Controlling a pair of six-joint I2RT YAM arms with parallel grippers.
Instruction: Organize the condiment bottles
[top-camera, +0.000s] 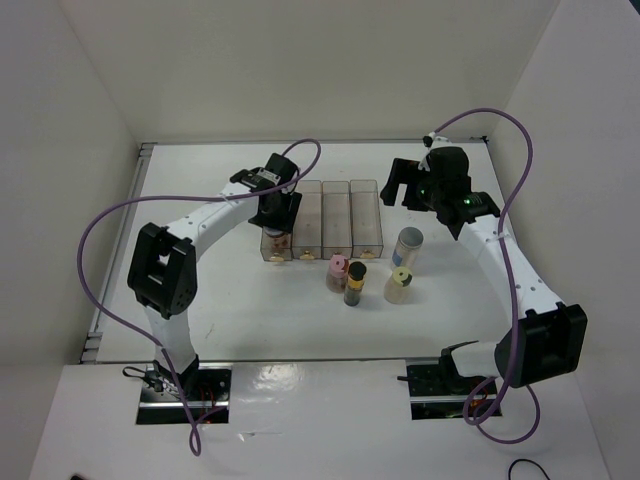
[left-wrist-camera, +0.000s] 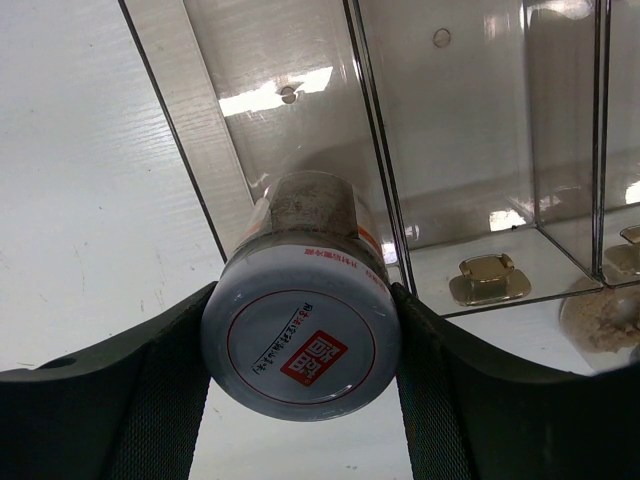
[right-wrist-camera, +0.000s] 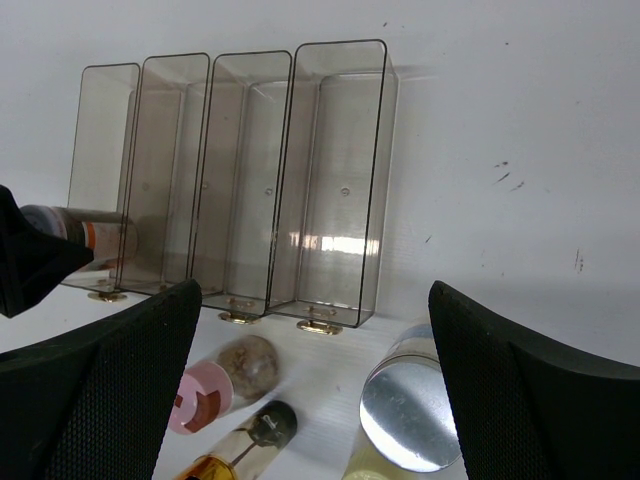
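Note:
My left gripper is shut on the jar with the pink-white lid, its fingers on either side of the lid. The jar is upright, its body inside the front of the leftmost slot of the clear tray. In front of the tray stand the pink-lid jar, the dark gold-capped jar, the yellow-green-lid jar and the taller grey-lid jar. My right gripper is open and empty, above and behind the grey-lid jar.
The tray's other three slots hold nothing, with small gold handles at their fronts. White walls enclose the table on the left, back and right. Purple cables loop over both arms.

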